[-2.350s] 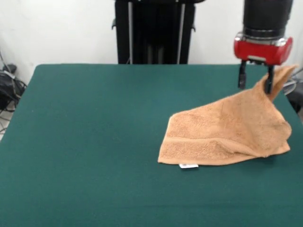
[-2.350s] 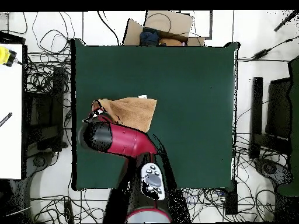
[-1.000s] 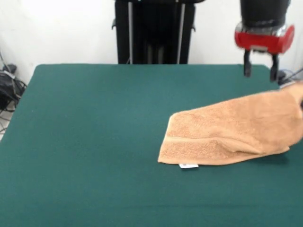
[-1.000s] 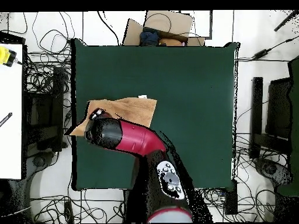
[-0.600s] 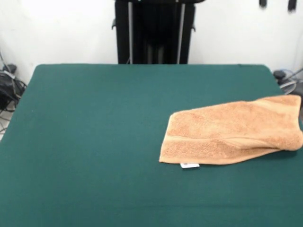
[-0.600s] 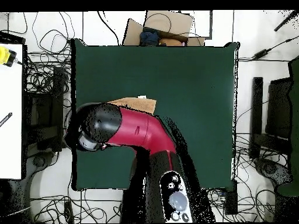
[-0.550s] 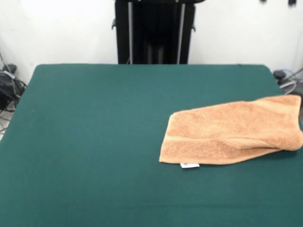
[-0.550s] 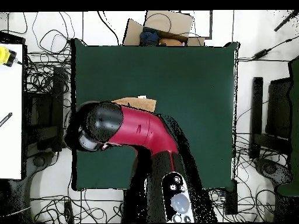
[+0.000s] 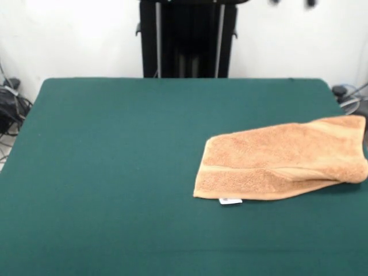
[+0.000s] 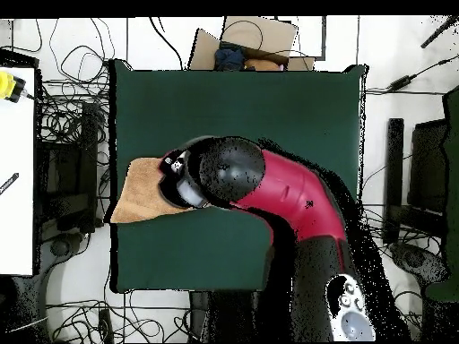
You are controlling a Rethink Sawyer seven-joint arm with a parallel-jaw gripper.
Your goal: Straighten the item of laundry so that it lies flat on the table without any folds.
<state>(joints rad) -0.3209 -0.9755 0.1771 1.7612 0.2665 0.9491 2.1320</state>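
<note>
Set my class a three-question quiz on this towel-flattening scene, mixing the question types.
1. True or false: the towel already lies flat with no folds.
2. In the front view, the white tag sits at the towel's: A) near edge, B) far edge, C) top face.
3. Short answer: is the end effector holding the towel?

Key: 1 false, one layer is doubled over; 2 A; 3 no, it is raised clear above.
</note>
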